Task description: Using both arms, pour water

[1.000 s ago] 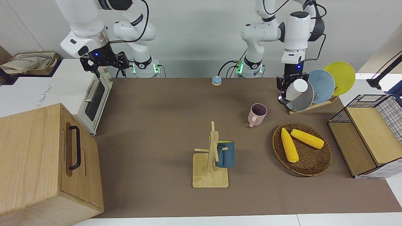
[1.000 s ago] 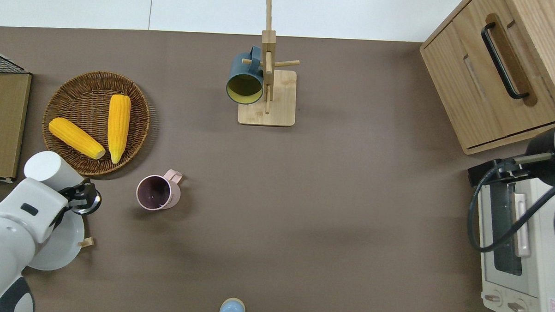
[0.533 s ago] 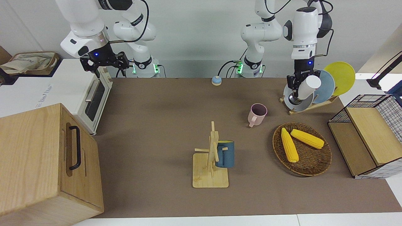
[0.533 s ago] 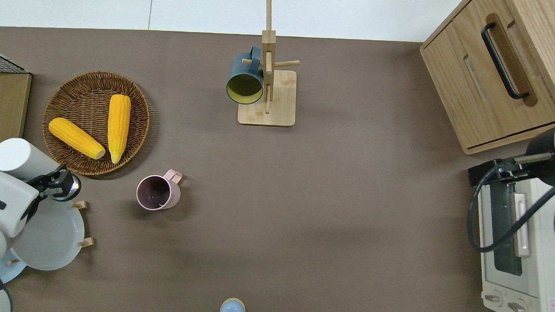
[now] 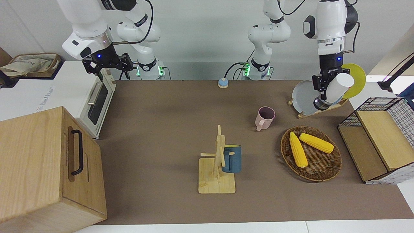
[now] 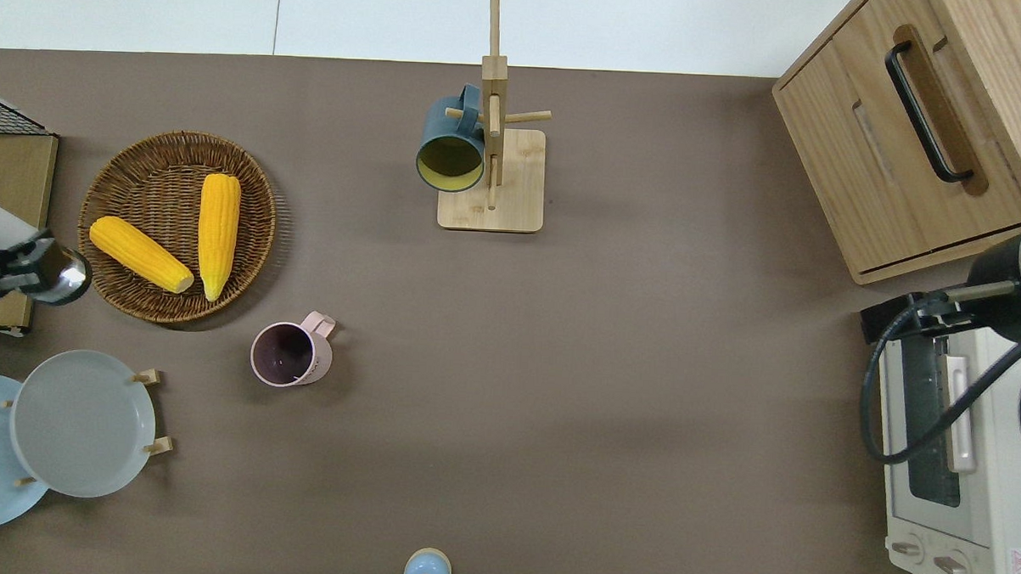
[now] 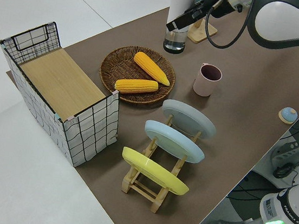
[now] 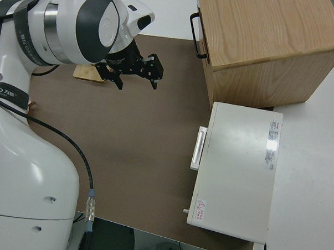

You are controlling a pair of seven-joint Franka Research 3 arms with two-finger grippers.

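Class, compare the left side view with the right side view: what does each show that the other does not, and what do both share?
Only the left side view shows the left end effector holding the white bottle, the corn basket, pink mug and plate rack. Only the right side view shows the open right end effector, wooden cabinet and toaster oven. Both show the brown table.

Brown table carries pink mug and corn basket.

Even, bright overhead light is filling all views; shadows are lying soft and faint on the brown table. Small glare is showing on the white toaster oven top. Everything's staying sharp, with no visible edge distortion.
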